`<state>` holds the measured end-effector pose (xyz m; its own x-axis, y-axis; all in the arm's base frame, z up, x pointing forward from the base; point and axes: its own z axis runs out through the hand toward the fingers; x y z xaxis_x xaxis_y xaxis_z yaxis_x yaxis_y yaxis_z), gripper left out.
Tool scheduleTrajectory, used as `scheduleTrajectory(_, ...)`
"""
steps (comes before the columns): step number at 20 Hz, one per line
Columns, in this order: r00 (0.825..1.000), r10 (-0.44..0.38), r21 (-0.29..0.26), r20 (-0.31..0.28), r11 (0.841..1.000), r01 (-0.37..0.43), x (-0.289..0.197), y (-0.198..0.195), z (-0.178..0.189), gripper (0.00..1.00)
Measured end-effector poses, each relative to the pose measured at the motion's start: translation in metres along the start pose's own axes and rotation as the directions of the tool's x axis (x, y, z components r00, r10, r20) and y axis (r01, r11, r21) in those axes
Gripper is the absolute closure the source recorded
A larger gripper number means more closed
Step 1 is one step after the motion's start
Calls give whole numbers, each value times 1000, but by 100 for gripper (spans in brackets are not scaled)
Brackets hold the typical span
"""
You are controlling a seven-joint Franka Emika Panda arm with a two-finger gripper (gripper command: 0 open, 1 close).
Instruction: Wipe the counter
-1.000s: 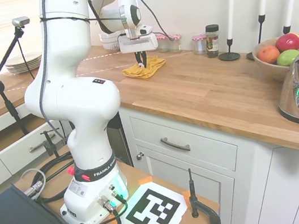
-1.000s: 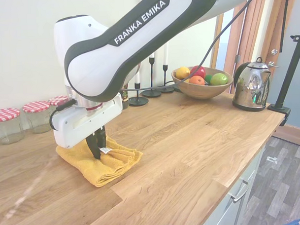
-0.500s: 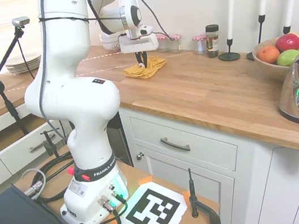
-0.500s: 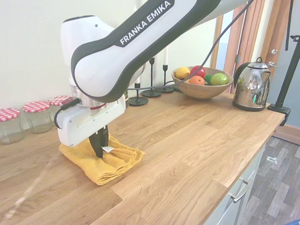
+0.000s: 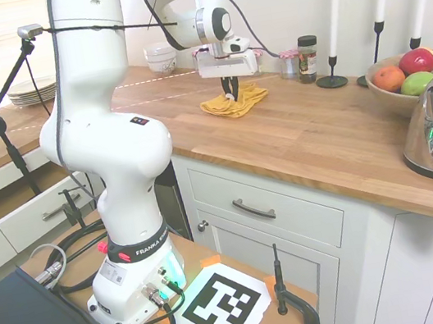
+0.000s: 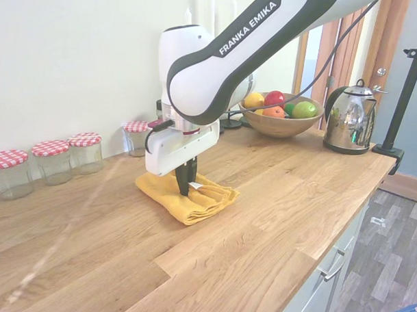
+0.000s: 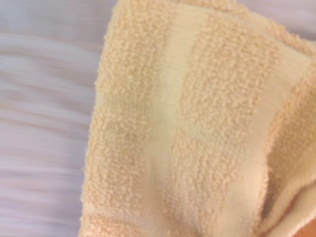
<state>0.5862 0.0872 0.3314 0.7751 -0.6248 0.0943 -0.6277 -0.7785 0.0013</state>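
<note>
Evidently the folded yellow terry towel point(image 6: 188, 198) is soft and light; the gripper point(image 6: 184, 190), pinching its middle, presses it onto the warm-brown butcher-block counter point(image 6: 278, 194); it may bunch.

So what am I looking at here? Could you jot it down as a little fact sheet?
Surface: wooden counter
Cloth: folded yellow towel, lying flat on the counter
Pincer: shut on the towel, pointing straight down
Behind the towel: jars with red checked lids along the wall
Far end: fruit bowl, shiny kettle, candlesticks
</note>
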Motion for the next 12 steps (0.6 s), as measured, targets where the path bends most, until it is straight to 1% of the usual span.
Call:
scheduleTrajectory(4, 999, 32, 2, 9, 1000, -32, 41, 59, 4, 100)
scheduleTrajectory(12, 996, 84, 23, 17, 996, -85, 98, 159, 10, 100)
